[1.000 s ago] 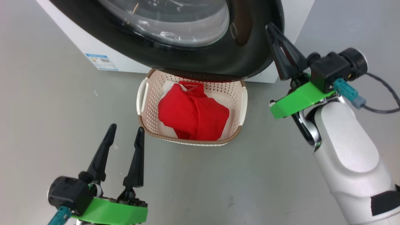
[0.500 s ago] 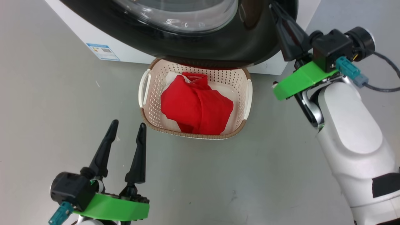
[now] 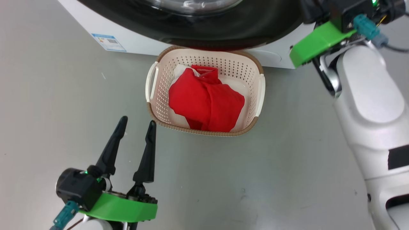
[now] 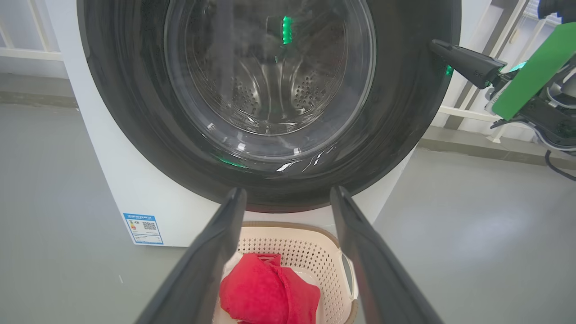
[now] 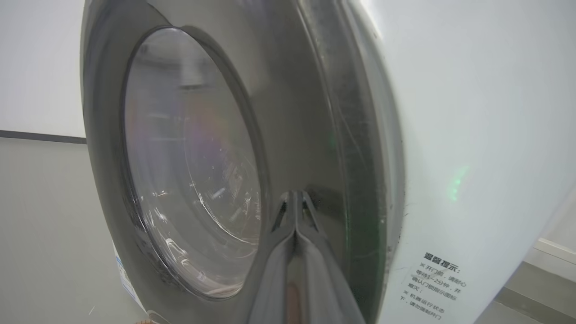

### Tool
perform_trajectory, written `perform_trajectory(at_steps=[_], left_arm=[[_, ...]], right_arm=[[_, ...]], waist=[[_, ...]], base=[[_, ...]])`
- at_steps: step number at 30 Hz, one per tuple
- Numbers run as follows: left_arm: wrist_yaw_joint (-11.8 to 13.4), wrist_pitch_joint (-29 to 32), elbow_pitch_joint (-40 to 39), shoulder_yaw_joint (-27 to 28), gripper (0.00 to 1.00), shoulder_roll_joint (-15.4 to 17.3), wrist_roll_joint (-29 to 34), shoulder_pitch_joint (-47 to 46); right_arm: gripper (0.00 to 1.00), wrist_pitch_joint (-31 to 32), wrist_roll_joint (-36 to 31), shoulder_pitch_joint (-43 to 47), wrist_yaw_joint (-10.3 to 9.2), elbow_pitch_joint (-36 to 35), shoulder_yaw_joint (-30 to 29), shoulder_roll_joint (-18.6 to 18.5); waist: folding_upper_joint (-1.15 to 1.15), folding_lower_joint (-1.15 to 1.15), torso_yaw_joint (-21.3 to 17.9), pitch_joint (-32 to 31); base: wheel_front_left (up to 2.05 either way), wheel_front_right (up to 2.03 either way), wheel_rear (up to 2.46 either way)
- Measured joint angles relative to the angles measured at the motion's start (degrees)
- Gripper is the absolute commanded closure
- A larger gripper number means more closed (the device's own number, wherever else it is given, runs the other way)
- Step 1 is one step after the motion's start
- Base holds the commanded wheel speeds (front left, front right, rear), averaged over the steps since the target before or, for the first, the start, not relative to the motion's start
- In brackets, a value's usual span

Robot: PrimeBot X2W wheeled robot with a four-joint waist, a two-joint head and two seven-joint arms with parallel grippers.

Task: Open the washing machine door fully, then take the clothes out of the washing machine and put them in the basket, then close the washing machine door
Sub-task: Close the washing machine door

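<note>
The washing machine door [image 4: 405,135], a glossy black rim around clear glass, lies close against the white washing machine [image 4: 121,180]. My right gripper [image 5: 294,195] is shut, and its tips press on the rim's right side [image 4: 437,46]. The cream basket [image 3: 153,105] stands on the floor in front of the machine with the red clothes [image 3: 204,102] inside. My left gripper [image 3: 137,123] hangs open and empty, near the basket's front left corner. Between its fingers [image 4: 216,252] I see the basket [image 4: 324,238] and the clothes [image 4: 265,292].
Grey floor [image 3: 255,179] spreads around the basket. My pale right forearm [image 3: 370,95] reaches up the right side. A blue label [image 3: 108,42] sits low on the machine's front. A white rail and a wall [image 4: 463,112] stand beyond the machine's right.
The door has swung in toward the machine with my shut right gripper against its rim, uncovering the basket's far edge. The head view has shifted. The left gripper stays open.
</note>
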Motion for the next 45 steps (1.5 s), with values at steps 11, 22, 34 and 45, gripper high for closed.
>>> perform_trajectory(at_steps=[11,22,34,45], left_arm=[[-0.07,0.01,-0.20,-0.73,0.00,-0.40,-0.09,-1.24],[-0.08,-0.02,-0.07,-0.71,0.00,-0.54,-0.09,-1.68],[-0.08,-0.08,0.44,-0.64,0.00,-0.58,-0.08,-2.47],[-0.09,-0.14,0.36,0.36,0.00,-0.87,-0.16,-2.25]], right_arm=[[1.00,-0.08,-3.03,-6.87,0.32,6.06,-3.19,-1.02],[1.00,-0.49,-6.04,-7.12,0.73,7.84,-5.36,-0.57],[0.94,-0.47,-1.69,-6.74,0.43,5.06,-2.96,-0.38],[0.00,-0.46,5.35,5.88,0.40,-5.02,3.53,-0.30]], waist=[[0.00,0.00,1.28,1.82],[0.00,0.00,1.49,2.62],[0.00,0.00,0.12,1.32],[0.00,0.00,-3.35,-2.45]], base=[[0.00,0.00,0.00],[0.00,0.00,0.00],[0.00,0.00,0.00],[0.00,0.00,0.00]])
